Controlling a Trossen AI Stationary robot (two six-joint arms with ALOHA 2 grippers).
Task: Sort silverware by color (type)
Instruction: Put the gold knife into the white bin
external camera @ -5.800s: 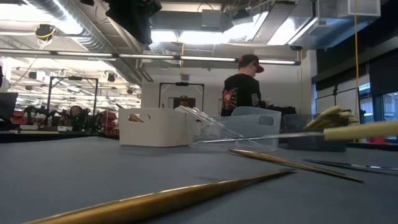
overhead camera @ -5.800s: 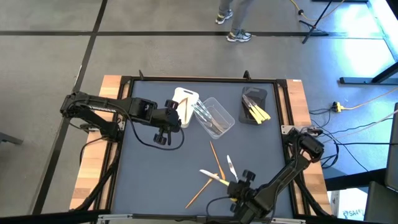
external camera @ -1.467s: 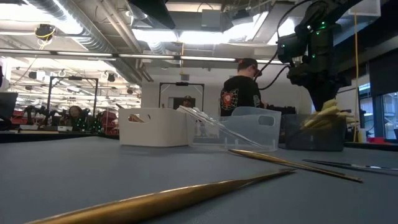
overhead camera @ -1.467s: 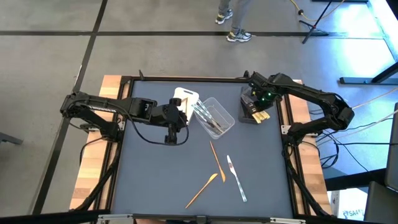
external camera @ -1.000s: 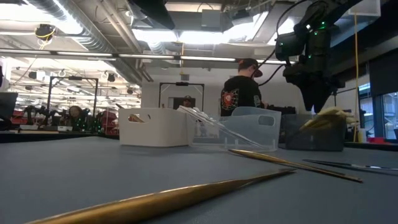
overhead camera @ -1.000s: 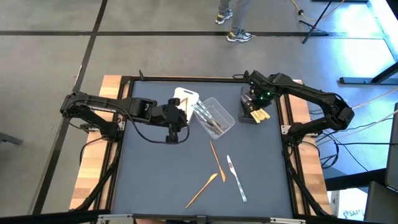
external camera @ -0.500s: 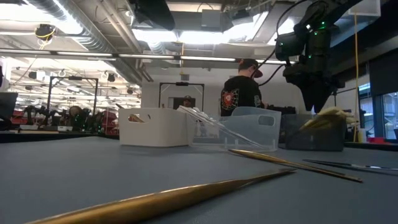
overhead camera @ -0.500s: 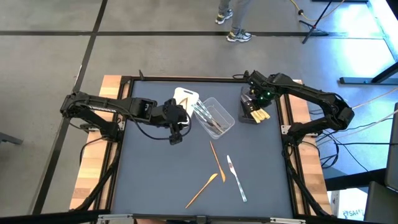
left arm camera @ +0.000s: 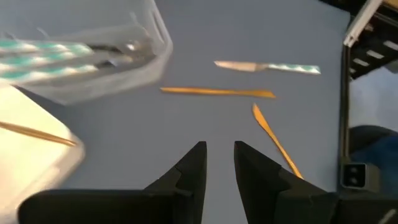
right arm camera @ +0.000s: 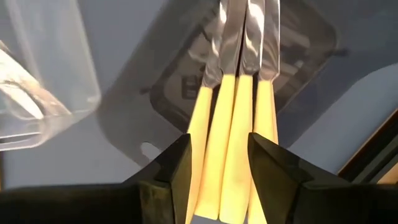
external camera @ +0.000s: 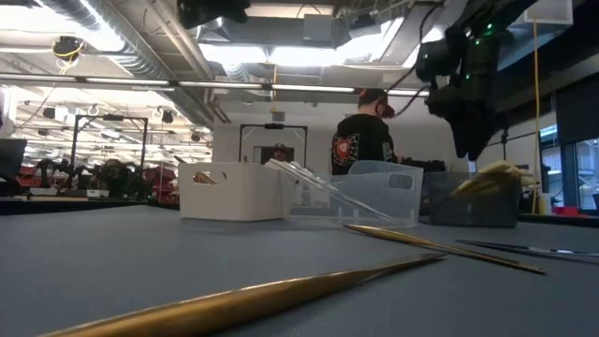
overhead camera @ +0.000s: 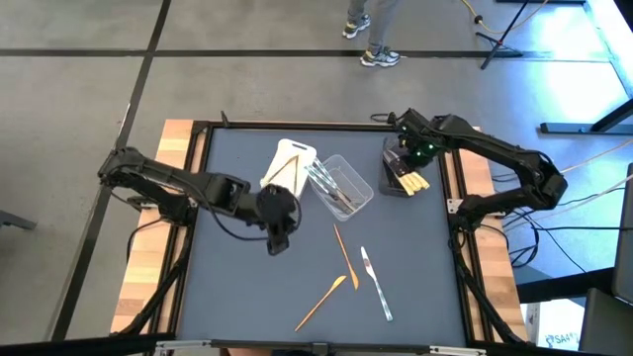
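Note:
Two tan-orange wooden pieces [overhead camera: 343,252] [overhead camera: 321,300] and a teal-and-white-handled knife [overhead camera: 374,282] lie flat on the dark mat. My left gripper [overhead camera: 277,243] hangs open over bare mat to their left, near the clear tub; in its wrist view [left arm camera: 219,152] nothing is between the fingers. Teal-and-white-handled silverware leans in the clear tub [overhead camera: 341,186]. One wooden piece lies in the white tub [overhead camera: 287,163]. Yellow-handled pieces [right arm camera: 233,137] lean side by side in the dark grey tub [overhead camera: 400,156]. My right gripper [right arm camera: 219,152] stands open just above them, clear of the handles in the low view [external camera: 465,140].
The three tubs stand in a row along the far part of the mat. A black frame [overhead camera: 453,213] borders the mat, with wooden table edges outside it. A person [external camera: 365,131] stands in the room beyond the far edge.
My left gripper has moved slightly toward the table's near edge, still close to the white tub, and has rolled about its own axis. Its finger gap looks the same. The silverware lies as before.

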